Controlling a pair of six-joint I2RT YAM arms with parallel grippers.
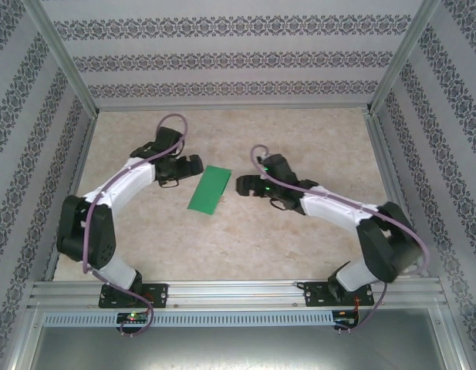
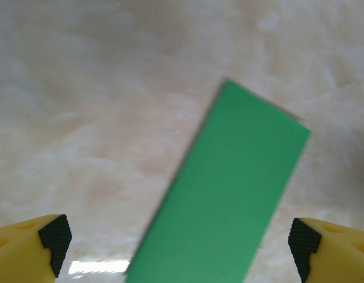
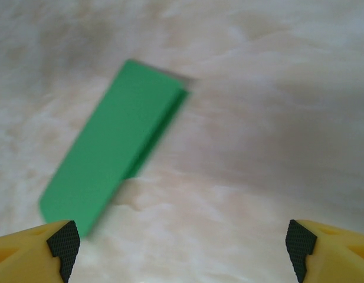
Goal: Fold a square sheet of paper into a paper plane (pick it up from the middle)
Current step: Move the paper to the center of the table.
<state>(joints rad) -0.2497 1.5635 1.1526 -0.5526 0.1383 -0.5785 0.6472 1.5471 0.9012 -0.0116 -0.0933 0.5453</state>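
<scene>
The green sheet of paper [image 1: 210, 190] lies flat mid-table, folded into a narrow rectangle rather than a plane shape. My left gripper [image 1: 193, 165] hovers just left of its far end, open. In the left wrist view the paper [image 2: 229, 194] runs diagonally between the wide-apart fingertips [image 2: 56, 236], and the left gripper [image 2: 179, 247] touches nothing. My right gripper [image 1: 242, 185] sits just right of the sheet, open. In the right wrist view the paper [image 3: 111, 153] shows two slightly offset layers, ahead and left of the right gripper [image 3: 182, 250], close to its left fingertip [image 3: 64, 242].
The marble-patterned table [image 1: 245, 239] is fenced by patterned walls [image 1: 222, 54] at the back and both sides. A metal rail [image 1: 238, 297] carrying both arm bases runs along the near edge.
</scene>
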